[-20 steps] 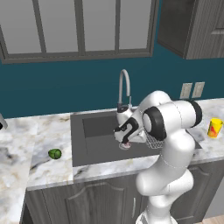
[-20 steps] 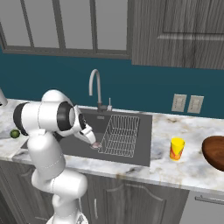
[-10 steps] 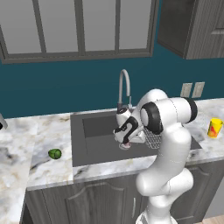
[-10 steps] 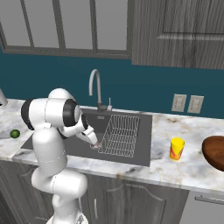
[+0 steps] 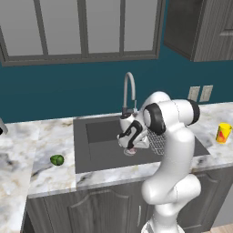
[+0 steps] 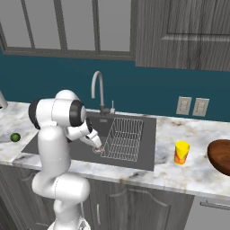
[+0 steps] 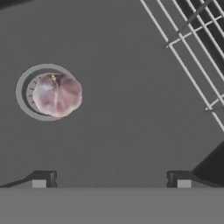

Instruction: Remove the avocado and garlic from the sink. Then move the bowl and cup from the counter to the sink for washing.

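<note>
Open, empty hand (image 7: 111, 178) hovers at frame bottom — pale pinkish garlic bulb (image 7: 57, 94) sits left of centre on the dark-grey sink's (image 7: 127, 109) round drain.

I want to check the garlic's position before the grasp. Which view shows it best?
The hand view: the garlic sits unobstructed on the round drain, above the open fingertips. In both base views only a small pinkish bit shows beside the gripper.

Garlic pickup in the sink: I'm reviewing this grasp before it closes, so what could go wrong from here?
1. The garlic sits on the round drain, off to one side of the open gripper; closing now would likely miss it.
2. It is round, so a finger may nudge it rolling.
3. The wire rack lies close; a sideways correction could clip it.
</note>
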{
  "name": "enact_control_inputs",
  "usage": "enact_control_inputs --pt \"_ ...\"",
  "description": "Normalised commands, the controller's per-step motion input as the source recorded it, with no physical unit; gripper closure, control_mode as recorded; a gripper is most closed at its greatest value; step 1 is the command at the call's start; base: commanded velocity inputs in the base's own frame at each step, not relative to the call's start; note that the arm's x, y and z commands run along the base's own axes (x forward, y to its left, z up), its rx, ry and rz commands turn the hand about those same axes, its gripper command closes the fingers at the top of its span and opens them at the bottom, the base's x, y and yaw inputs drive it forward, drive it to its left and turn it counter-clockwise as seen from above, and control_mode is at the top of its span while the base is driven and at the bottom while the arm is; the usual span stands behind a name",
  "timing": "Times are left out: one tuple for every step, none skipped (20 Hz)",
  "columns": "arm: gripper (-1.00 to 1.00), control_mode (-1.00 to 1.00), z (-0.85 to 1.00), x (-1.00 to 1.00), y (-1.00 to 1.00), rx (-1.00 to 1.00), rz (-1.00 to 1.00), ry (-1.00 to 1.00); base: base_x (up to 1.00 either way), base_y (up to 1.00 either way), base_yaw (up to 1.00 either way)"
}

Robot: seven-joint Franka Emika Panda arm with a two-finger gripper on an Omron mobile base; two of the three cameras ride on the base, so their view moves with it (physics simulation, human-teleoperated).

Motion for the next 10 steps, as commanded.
enact_control_inputs --pt "-1.0 -1.0 -0.16 0.17 0.0 0.0 0.0 0.0 0.0 0.0 0.0" --pt "-1.0 -1.0 -0.17 0.17 -0.01 -0.01 0.0 0.0 0.0 0.0 0.0" --pt "-1.0 -1.0 -0.19 0.17 -0.03 -0.01 0.0 0.0 0.0 0.0 0.0" --pt "-1.0 -1.0 -0.18 0.16 -0.03 -0.01 0.0 0.0 0.0 0.0 0.0" --pt "-1.0 -1.0 -0.18 0.17 -0.03 0.0 0.0 0.0 0.0 0.0 0.0" --pt "-1.0 -1.0 -0.19 0.17 -0.02 0.0 0.0 0.0 0.0 0.0 0.0" --pt "-1.0 -1.0 -0.19 0.18 -0.01 0.0 0.0 0.0 0.0 0.0 0.0" --pt "-1.0 -1.0 -0.2 0.17 -0.01 0.0 0.0 0.0 0.0 0.0 0.0" --pt "-1.0 -1.0 -0.19 0.17 -0.01 0.0 0.0 0.0 0.0 0.0 0.0" --pt "-1.0 -1.0 -0.2 0.17 -0.01 0.0 0.0 0.0 0.0 0.0 0.0"
